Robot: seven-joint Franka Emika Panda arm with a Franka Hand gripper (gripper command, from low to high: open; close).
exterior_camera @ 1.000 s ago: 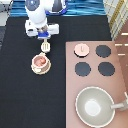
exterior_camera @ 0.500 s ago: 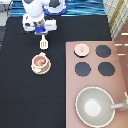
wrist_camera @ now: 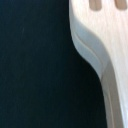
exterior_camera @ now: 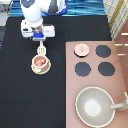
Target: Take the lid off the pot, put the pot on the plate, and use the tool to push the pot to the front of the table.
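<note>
One claw [exterior_camera: 39,40] at twelve o'clock over one worktop [exterior_camera: 20,90], one tool [exterior_camera: 41,49], one pot [exterior_camera: 40,62] on one plate [exterior_camera: 34,69], one lid [exterior_camera: 81,48], three bare burners [exterior_camera: 103,51], one sink [exterior_camera: 94,106].

Blue striped backdrop [exterior_camera: 85,7] at exterior view's top; pale framed panel [exterior_camera: 118,17] at right

The gripper [exterior_camera: 39,40], in the upper left of the exterior view, sat over the top of the tool [exterior_camera: 41,49], whose handle end was hidden beneath it. The plate [exterior_camera: 34,68] was mostly covered by the pot [exterior_camera: 40,62], only a rim showing. The wrist view cut the tool [wrist_camera: 102,55] off at three edges; its slots were perhaps just visible. The sink [exterior_camera: 95,106] was clipped by the exterior view's bottom edge.
</note>
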